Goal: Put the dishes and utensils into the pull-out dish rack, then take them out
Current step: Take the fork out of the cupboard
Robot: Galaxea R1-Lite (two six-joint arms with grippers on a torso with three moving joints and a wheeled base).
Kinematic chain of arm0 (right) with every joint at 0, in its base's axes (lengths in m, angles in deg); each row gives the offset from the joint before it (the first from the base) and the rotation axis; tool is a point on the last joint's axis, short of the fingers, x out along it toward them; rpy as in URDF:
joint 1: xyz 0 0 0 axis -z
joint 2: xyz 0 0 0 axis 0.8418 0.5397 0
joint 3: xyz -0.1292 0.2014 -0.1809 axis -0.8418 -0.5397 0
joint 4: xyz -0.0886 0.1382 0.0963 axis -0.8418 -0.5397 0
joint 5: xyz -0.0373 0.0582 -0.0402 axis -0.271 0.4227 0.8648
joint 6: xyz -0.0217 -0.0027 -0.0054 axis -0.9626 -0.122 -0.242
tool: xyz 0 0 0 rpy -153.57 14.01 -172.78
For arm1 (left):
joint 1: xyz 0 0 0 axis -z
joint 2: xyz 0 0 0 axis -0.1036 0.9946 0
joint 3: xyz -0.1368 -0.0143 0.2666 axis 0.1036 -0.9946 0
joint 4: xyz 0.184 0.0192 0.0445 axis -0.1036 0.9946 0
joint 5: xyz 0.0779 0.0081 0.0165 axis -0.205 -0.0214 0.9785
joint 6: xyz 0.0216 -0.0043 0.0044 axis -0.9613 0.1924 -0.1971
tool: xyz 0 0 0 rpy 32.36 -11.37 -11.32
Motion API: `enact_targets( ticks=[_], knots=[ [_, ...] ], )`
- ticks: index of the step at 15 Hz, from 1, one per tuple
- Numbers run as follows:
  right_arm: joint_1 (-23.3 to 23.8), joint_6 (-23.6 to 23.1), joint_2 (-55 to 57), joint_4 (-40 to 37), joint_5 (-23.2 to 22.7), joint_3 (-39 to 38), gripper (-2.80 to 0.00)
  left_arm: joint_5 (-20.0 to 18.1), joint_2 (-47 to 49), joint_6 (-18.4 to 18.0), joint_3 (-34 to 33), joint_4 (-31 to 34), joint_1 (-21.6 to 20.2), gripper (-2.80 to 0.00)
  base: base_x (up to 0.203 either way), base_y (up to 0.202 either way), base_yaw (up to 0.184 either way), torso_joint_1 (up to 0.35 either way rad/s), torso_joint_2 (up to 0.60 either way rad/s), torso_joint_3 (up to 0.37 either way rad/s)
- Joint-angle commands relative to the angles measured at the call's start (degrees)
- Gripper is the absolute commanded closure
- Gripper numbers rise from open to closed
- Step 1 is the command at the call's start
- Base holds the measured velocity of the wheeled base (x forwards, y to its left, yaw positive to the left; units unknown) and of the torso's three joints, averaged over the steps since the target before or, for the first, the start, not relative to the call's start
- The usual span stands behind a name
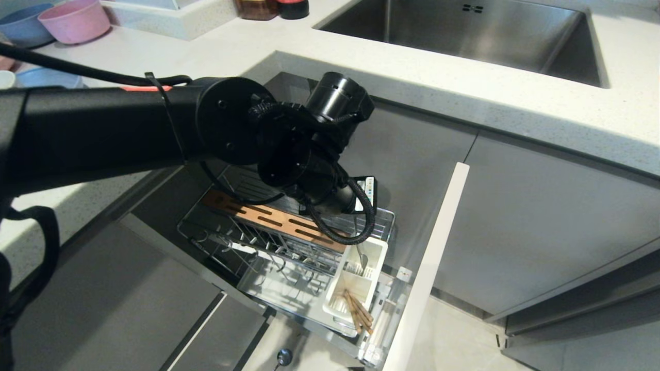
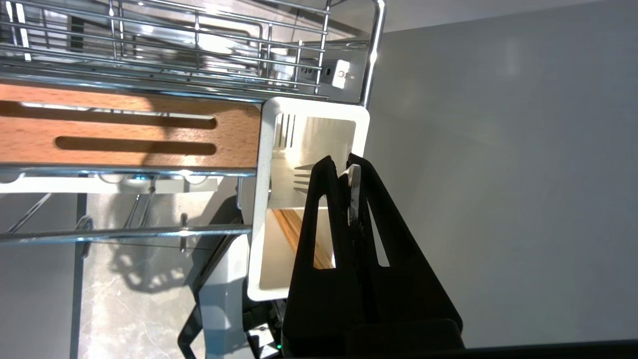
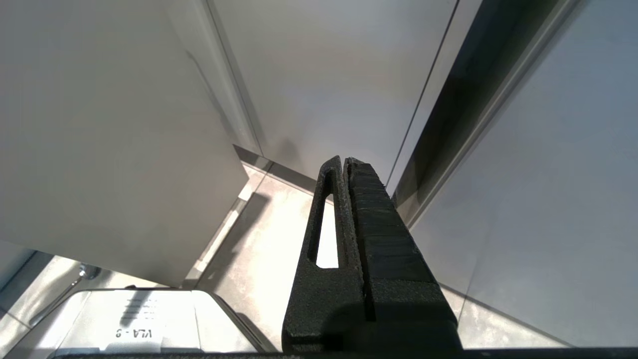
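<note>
Left wrist view alone shows left claw (image 2: 346,167) pinching, apparently, the spoon (image 2: 354,197) above the caddy (image 2: 264,164).

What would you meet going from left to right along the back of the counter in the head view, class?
Blue bowl → pink bowl → white tray → brown container → black and red item → steel sink.
</note>
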Motion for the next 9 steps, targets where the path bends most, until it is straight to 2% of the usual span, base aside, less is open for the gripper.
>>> enact_targets(
  ticks=[1,4,9],
  knots=[
    [0.0,0.0,0.05,0.0,0.0,-0.09,0.0,0.29,-1.47,0.16,0.01,0.14,0.14,0.0,0.0,0.0,0.0,0.0,0.0,0.0],
    [0.0,0.0,0.05,0.0,0.0,-0.09,0.0,2.13,-2.57,0.51,-0.01,0.14,0.22,0.0,0.0,0.0,0.0,0.0,0.0,0.0],
    [0.0,0.0,0.05,0.0,0.0,-0.09,0.0,2.5,-5.19,1.57,0.0,0.84,1.18,0.0,0.0,0.0,0.0,0.0,0.0,0.0]
  ],
)
